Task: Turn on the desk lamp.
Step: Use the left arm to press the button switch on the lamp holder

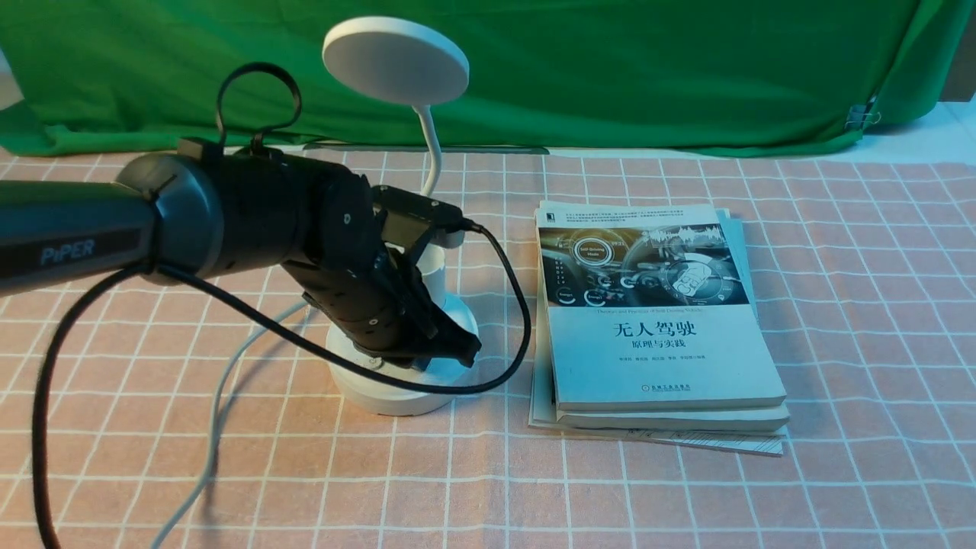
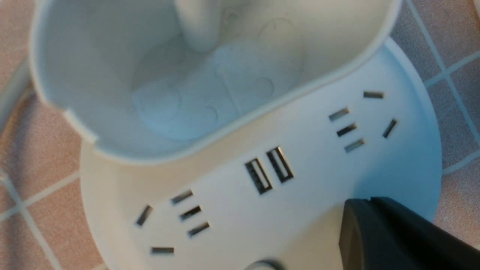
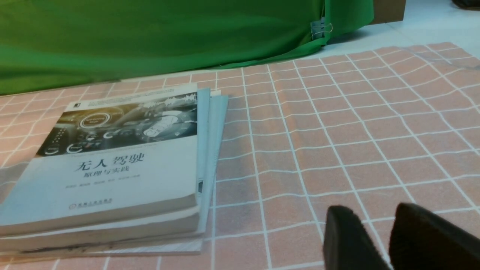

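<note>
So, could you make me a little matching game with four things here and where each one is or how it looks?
Things
1. Lamp head
2. Stack of books
3. Cloth
4. Left arm's fingers

Places and looks
A. Green, hanging at the far side of the table
B. Over the lamp's round base
C. White and disc-shaped, atop a thin neck
D. To the right of the lamp

Pairs: 1-C; 2-D; 3-A; 4-B
</note>
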Motion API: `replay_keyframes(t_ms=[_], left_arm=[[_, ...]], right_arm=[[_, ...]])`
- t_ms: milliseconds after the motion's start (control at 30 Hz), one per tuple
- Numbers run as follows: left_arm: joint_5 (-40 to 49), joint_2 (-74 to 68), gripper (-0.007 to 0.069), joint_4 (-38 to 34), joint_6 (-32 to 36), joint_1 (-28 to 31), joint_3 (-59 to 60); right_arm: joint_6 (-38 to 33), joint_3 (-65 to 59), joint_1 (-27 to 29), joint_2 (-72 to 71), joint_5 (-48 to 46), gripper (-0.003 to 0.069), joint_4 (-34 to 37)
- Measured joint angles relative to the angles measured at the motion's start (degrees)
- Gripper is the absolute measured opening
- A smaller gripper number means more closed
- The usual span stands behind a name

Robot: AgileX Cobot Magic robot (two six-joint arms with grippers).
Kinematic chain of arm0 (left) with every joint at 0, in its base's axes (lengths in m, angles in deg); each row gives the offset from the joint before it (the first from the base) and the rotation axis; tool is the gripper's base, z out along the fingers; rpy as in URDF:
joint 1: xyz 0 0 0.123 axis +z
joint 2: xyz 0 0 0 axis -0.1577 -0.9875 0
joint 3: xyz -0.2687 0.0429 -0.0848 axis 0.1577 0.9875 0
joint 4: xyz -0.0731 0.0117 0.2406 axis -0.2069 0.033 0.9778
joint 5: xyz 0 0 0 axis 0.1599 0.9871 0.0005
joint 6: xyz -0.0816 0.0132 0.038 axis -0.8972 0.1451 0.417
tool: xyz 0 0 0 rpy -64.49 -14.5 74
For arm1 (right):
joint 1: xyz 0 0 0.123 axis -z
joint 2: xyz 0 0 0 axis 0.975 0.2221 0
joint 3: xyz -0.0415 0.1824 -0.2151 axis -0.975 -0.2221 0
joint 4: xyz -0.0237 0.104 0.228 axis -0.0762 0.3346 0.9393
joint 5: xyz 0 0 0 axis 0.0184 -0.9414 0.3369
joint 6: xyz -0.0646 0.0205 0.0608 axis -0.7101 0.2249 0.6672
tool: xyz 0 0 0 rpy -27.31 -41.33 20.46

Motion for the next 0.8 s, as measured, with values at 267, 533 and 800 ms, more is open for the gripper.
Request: replay_keyframes(t_ms=[267, 533, 800], left_arm=[[0.8, -2.0, 0.0021, 4.1, -4.4, -1.0, -1.1], [1.4, 0.4, 0.0021, 3.5, -5.7, -1.0, -0.7], [0.2, 18.7, 0.0021, 1.5, -11.8, -1.0, 7.9]], right_arm=[[0.0, 0.0, 0.0, 0.0, 0.0, 0.0241, 0.0], [0.0, 0.0, 0.0, 0.0, 0.0, 0.0241, 0.0], [0.0, 0.0, 0.0, 0.0, 0.0, 0.0241, 0.0]])
